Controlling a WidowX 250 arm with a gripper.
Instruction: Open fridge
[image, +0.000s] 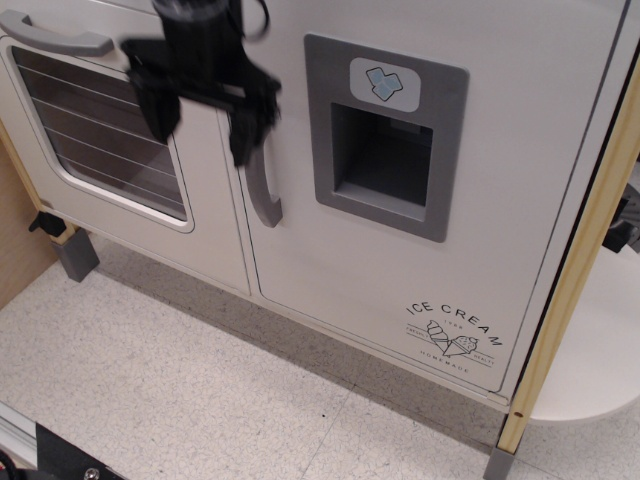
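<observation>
**Gripper right by the fridge handle, door not open yet**

I start with what is closest to my camera. The speckled floor (200, 380) runs along the bottom. Nothing lies on it.

Next comes my gripper (205, 110). It is black and a bit blurry. Its two fingers point down and stand apart, with nothing between them. The left finger (158, 105) hangs in front of the oven window (100, 140). The right finger (250, 125) covers the top of the handle (262, 185).

This is the bit that matters most. The handle is grey and stands up and down, long from top to bottom. It sits just under and a tiny bit right of my gripper. The gap between the fingers looks left of the handle, over the crack between the two doors. So I think I must slide right a little and get the handle between the fingers. I cannot tell if the right finger is touching it.

Farther back is the fridge (430, 270). Its big white door looks closed. The grey ice slot (380, 160) in the door is empty. The oven door looks closed too, and behind its window I only see wire racks.
</observation>
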